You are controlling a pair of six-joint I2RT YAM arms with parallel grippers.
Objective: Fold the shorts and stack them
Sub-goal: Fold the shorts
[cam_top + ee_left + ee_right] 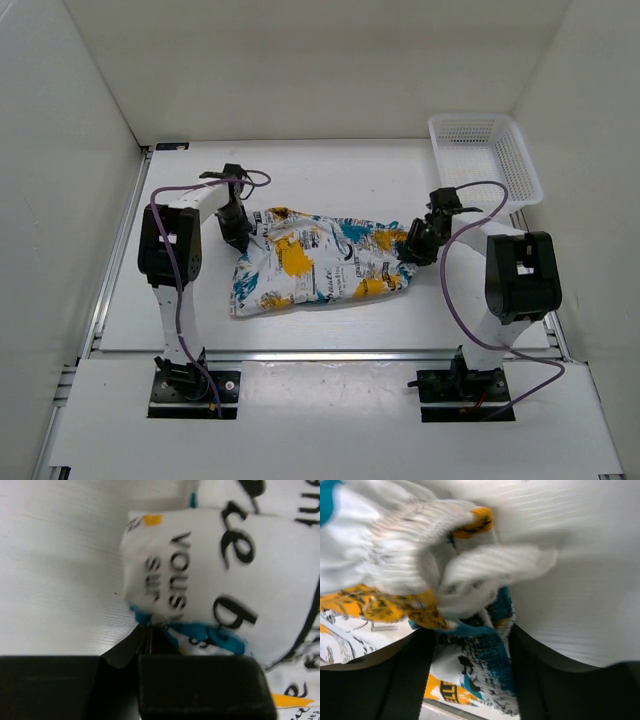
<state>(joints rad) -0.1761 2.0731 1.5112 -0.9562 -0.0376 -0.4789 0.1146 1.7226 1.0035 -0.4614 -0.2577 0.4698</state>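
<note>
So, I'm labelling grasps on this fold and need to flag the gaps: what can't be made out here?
- Grip of the right claw: in the right wrist view the bunched shorts fill the gap, so clamped or merely around is unclear. It is too small in the top view.
- Fold layers: in the top view the upper fabric covers whatever lies beneath.
- Printed lettering: blurred and cut off by the frame edges in the left wrist view.

The top camera looks down from above and behind the arm bases. From afar it takes in the whole counter (330, 180), with the shorts (320, 262) near centre. The left wrist camera sits very close behind the left claw (144, 632), with shorts fabric at 1 o'clock and bare counter at 10. The right wrist camera, blurred, seems equally close behind the right claw (470, 637). All three share the shorts.
</note>
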